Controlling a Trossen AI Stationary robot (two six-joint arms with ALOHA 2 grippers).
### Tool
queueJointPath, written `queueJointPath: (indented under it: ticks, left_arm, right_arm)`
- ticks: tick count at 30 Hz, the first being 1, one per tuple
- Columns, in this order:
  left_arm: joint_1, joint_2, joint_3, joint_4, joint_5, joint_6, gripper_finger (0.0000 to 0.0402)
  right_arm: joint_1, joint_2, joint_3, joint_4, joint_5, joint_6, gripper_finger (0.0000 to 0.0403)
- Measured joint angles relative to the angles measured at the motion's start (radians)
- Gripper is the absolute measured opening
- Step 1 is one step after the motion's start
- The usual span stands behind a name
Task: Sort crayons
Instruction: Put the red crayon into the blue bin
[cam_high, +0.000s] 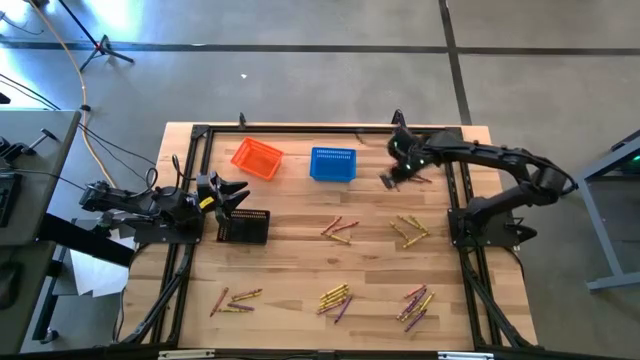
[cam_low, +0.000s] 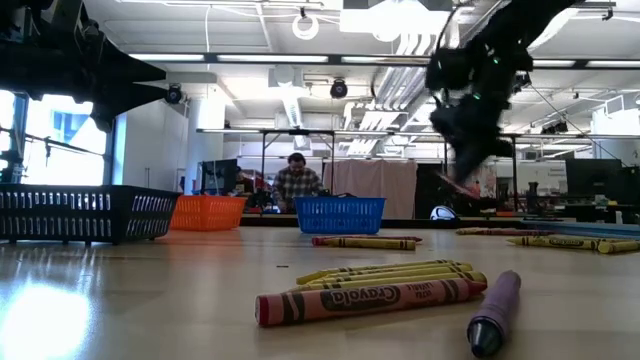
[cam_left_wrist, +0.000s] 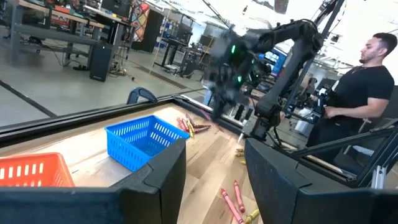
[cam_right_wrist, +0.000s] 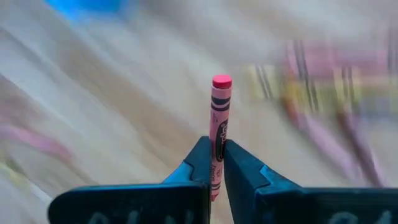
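Crayons lie flat on the wooden table in loose groups. My right gripper hangs above the table at the far right, beside the blue basket, shut on a red crayon. In the low view this gripper is well above the tabletop. My left gripper waits at the table's left edge beside the black basket. It points level, and its fingers stand open with nothing between them. My right gripper pinches the red crayon's lower part between its two fingers. The crayon runs along the fingers, and its blunt end sticks out past the fingertips. The fingers slant down from above. The crayon is lifted clear of the table.
An orange basket stands at the far edge, left of the blue one. A few crayons lie below my right gripper. Black frame rails run along the table's sides. A person stands beyond the right arm.
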Motion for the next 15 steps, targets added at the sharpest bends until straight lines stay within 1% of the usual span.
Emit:
queueJointPath:
  ticks: [4, 7, 10, 15]
  left_arm:
    - [0.000, 0.000, 0.000, 0.000, 0.000, 0.000, 0.0155]
    - [0.000, 0.000, 0.000, 0.000, 0.000, 0.000, 0.0155]
    - [0.000, 0.000, 0.000, 0.000, 0.000, 0.000, 0.0155]
    - [0.000, 0.000, 0.000, 0.000, 0.000, 0.000, 0.0155]
  right_arm:
    - [0.008, 0.002, 0.010, 0.324, 0.000, -0.034, 0.0012]
    - [0.019, 0.048, 0.011, 0.531, 0.000, -0.060, 0.0012]
    - [0.036, 0.123, 0.011, 0.668, -0.001, -0.084, 0.0012]
    - [0.066, 0.261, 0.010, 0.781, -0.002, -0.123, 0.0012]
